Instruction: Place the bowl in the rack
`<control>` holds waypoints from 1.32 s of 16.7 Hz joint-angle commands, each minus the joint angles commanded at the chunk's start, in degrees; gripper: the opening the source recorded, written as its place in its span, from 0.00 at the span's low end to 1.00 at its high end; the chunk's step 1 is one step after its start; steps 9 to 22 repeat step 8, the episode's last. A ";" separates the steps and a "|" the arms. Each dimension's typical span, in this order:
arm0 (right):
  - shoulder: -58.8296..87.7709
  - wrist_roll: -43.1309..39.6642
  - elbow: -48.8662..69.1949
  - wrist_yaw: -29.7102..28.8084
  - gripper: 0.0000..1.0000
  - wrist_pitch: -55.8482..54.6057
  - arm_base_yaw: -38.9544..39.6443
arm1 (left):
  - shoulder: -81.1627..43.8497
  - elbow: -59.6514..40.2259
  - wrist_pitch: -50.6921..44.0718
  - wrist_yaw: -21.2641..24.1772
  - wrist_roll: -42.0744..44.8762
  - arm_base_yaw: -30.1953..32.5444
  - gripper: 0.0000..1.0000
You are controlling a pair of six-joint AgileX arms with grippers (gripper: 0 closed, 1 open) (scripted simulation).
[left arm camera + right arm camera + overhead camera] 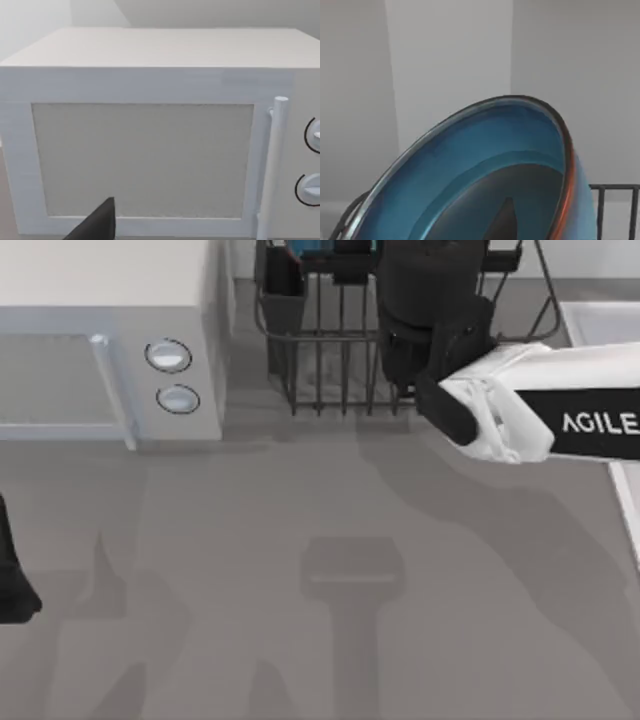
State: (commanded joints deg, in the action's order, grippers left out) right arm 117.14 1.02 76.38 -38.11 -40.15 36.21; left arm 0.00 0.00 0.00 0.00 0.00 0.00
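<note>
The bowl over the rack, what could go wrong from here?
1. The bowl sits tilted at the right gripper, so it may land askew across the rack bars rather than slot between them.
2. The right arm hangs close above the bars and could knock them on descent.
3. The microwave stands just beside the rack.

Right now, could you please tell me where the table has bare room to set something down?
The grey tabletop in front of the white microwave and dark wire dish rack is bare. The rack is crowded: the right gripper holds the blue bowl there.

Grey table (300,640): microwave (100,340) left, rack (340,360) beside it
</note>
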 joint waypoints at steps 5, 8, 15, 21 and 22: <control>0.00 0.00 0.00 0.00 1.00 0.00 0.00 | 0.00 0.00 0.00 0.00 0.00 0.00 1.00; 0.00 0.00 0.00 0.00 1.00 0.00 0.00 | 0.00 0.00 0.00 0.00 0.00 0.00 1.00; 0.00 0.00 0.00 0.00 1.00 0.00 0.00 | 0.00 0.00 0.00 0.00 0.00 0.00 1.00; 0.00 0.00 0.00 0.00 1.00 0.00 0.00 | 0.00 0.00 0.00 0.00 0.00 0.00 1.00; 0.00 0.00 0.00 0.00 1.00 0.00 0.00 | 0.00 0.00 0.00 0.00 0.00 0.00 1.00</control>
